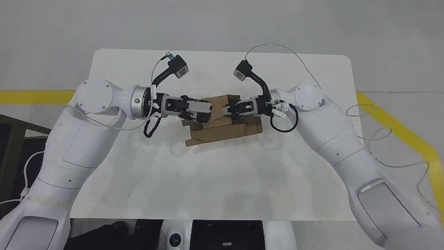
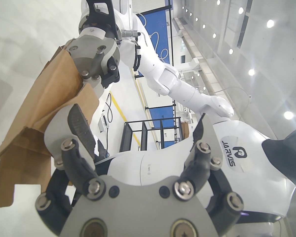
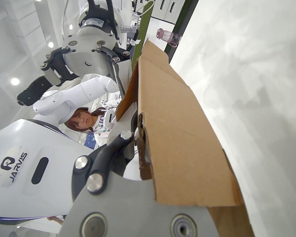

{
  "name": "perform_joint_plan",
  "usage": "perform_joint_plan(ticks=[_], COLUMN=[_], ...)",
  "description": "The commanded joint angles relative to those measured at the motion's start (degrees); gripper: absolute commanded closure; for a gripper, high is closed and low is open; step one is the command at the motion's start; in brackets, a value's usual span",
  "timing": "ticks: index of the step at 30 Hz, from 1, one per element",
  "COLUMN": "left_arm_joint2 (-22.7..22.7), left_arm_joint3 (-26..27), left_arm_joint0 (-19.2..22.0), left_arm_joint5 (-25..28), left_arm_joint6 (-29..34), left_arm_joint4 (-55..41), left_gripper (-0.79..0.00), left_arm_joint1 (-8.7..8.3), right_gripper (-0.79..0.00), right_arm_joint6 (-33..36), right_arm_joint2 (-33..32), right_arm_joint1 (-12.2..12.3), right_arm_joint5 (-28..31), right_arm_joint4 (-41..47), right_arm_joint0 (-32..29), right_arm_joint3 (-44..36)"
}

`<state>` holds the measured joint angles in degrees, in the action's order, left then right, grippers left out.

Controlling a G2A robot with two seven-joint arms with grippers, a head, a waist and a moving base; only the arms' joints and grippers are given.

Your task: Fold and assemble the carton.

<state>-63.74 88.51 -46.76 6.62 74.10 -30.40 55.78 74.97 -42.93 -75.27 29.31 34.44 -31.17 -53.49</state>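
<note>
At the centre of a white worktop (image 1: 305, 180), one brown carton (image 1: 229, 130) sits partly folded, its flaps splayed at angles, between two robot arms that meet over it from opposite sides. The count is plain: one carton, two hands, one worktop.

The left hand (image 1: 207, 108) stands with its two fingers spread wide apart. One dark ribbed pad (image 2: 80, 124) is just beside a panel of the carton; whether it touches the cardboard cannot be told. The right hand (image 1: 230, 109) is clamped on an upper edge of the carton, with a cardboard panel running up alongside its own fingers in the right wrist view.

The carton has not taken box shape. Its panels lean against one another, one notched flap hangs loose at the end nearer the left hand, and the folds hide whatever lies between them.

Beyond the worktop's two side edges, a yellow line (image 1: 28, 97) runs along the grey floor.
</note>
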Motion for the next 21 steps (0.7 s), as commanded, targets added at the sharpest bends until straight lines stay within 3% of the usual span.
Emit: perform_joint_plan(ticks=[1,21], left_arm_joint2=[-0.5,-4.62], left_arm_joint3=[0.08,-3.87], left_arm_joint0=[-0.26,-1.36], left_arm_joint5=[-0.07,-0.8], left_arm_joint6=[-0.23,-3.32], left_arm_joint4=[-0.19,2.02], left_gripper=[-0.785,-0.785], left_arm_joint1=[-0.08,-0.88], right_gripper=[0.0,0.0], right_arm_joint6=[-0.08,1.58], right_arm_joint2=[-0.38,-4.82], right_arm_joint1=[0.04,1.78], right_arm_joint5=[0.08,-1.58], right_arm_joint4=[-0.12,-1.32], right_arm_joint0=[-0.09,-3.54], right_arm_joint3=[0.09,-4.54])
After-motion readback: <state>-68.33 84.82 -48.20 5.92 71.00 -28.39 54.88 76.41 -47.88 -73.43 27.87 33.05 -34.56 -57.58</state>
